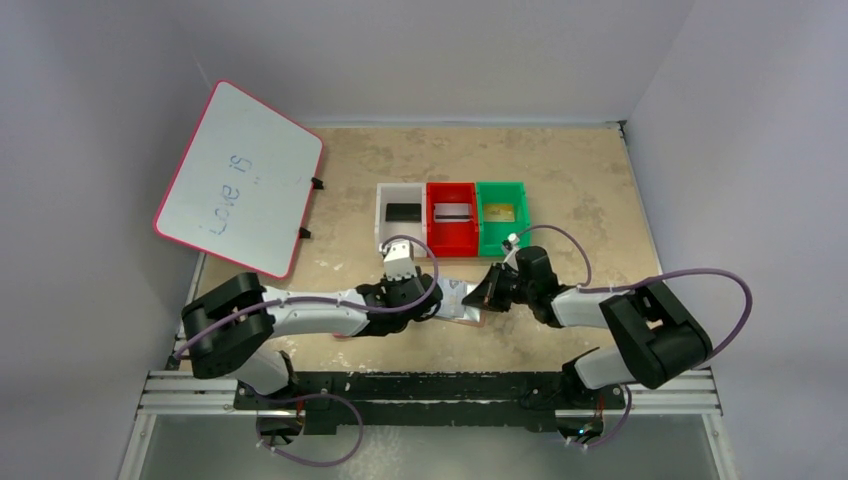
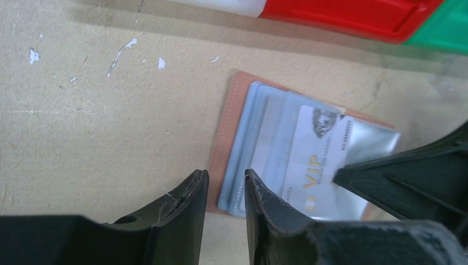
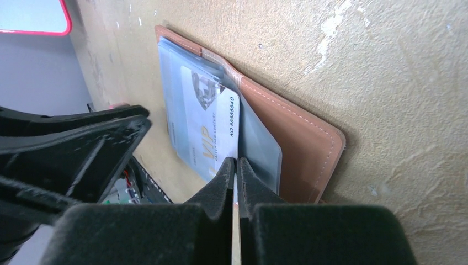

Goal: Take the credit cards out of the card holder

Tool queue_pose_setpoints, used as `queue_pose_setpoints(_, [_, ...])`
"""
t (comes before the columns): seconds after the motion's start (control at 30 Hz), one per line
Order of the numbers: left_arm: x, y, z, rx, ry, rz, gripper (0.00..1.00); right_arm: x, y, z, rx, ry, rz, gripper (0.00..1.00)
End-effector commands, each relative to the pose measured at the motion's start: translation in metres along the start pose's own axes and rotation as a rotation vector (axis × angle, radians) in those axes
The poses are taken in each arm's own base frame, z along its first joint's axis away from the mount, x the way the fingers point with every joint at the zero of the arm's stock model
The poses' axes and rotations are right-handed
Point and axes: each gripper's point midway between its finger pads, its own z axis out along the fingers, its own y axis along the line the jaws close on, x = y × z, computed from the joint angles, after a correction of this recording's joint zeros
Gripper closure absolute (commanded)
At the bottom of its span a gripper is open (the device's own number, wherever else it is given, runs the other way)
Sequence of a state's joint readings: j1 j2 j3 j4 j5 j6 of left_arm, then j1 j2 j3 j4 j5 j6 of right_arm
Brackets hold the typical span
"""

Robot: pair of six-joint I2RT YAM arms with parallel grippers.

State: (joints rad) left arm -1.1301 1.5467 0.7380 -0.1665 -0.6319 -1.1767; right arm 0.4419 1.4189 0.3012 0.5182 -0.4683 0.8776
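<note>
- Card holder (image 1: 458,300) lay open, 6 o'clock of the red bin (image 1: 434,225).
- Right gripper (image 3: 236,165) pinched the white card (image 3: 212,130) by its edge — thin, stiff, slick; good hold.
- Left gripper (image 2: 226,179) was barely parted, empty — the light holder likely needed pinning.

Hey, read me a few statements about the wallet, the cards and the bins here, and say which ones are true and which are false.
1. The right gripper pinches the white VIP card. True.
2. The card holder is folded shut. False: it lies open, with its clear sleeves showing.
3. The green bin holds a gold card. True.
4. The whiteboard lies to the right of the red bin. False: it lies to its left.
5. The left gripper is clamped on the card. False: its fingers stand apart and hold nothing.
</note>
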Motion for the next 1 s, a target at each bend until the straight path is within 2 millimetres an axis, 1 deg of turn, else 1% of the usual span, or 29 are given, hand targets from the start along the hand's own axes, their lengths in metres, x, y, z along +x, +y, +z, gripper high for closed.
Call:
queue_pose_setpoints(0.0, [-0.033, -0.037, -0.023, 0.12, -0.054, -0.018, 0.68, -0.005, -0.004, 0.002, 0.022, 0.001, -0.024, 1.0])
queue_pose_setpoints(0.07, [-0.037, -0.053, -0.027, 0.175, -0.049, -0.013, 0.67, -0.004, -0.005, 0.003, 0.025, 0.0, -0.023, 1.0])
queue_pose_setpoints(0.13, [-0.035, -0.069, -0.029, 0.235, -0.026, -0.006, 0.66, -0.005, -0.006, 0.003, 0.027, -0.001, -0.023, 1.0])
queue_pose_setpoints(0.23, [-0.022, -0.084, -0.024, 0.289, 0.023, 0.004, 0.67, -0.005, -0.007, 0.003, 0.03, -0.003, -0.02, 1.0])
queue_pose_setpoints(0.33, [-0.005, -0.088, -0.016, 0.302, 0.072, 0.011, 0.69, -0.005, -0.007, 0.003, 0.032, -0.005, -0.022, 1.0])
queue_pose_setpoints(0.4, [0.007, -0.081, -0.008, 0.273, 0.096, 0.016, 0.71, -0.005, -0.007, 0.002, 0.034, -0.007, -0.022, 1.0])
queue_pose_setpoints(0.53, [0.02, -0.051, 0.007, 0.145, 0.103, 0.035, 0.76, -0.006, -0.007, 0.001, 0.036, -0.013, -0.026, 1.0])
queue_pose_setpoints(0.63, [0.025, -0.035, 0.01, 0.089, 0.1, 0.048, 0.79, -0.007, -0.007, -0.001, 0.043, -0.022, -0.027, 1.0])
queue_pose_setpoints(0.73, [0.029, -0.032, 0.009, 0.089, 0.1, 0.051, 0.8, -0.008, -0.006, -0.002, 0.042, -0.031, -0.025, 1.0])
queue_pose_setpoints(0.87, [0.035, -0.029, 0.01, 0.08, 0.109, 0.065, 0.83, -0.008, 0.0, -0.003, 0.007, -0.033, -0.018, 0.99])
queue_pose_setpoints(0.97, [0.039, -0.03, 0.01, 0.079, 0.113, 0.073, 0.85, -0.01, 0.01, -0.005, -0.047, -0.059, 0.001, 0.89])
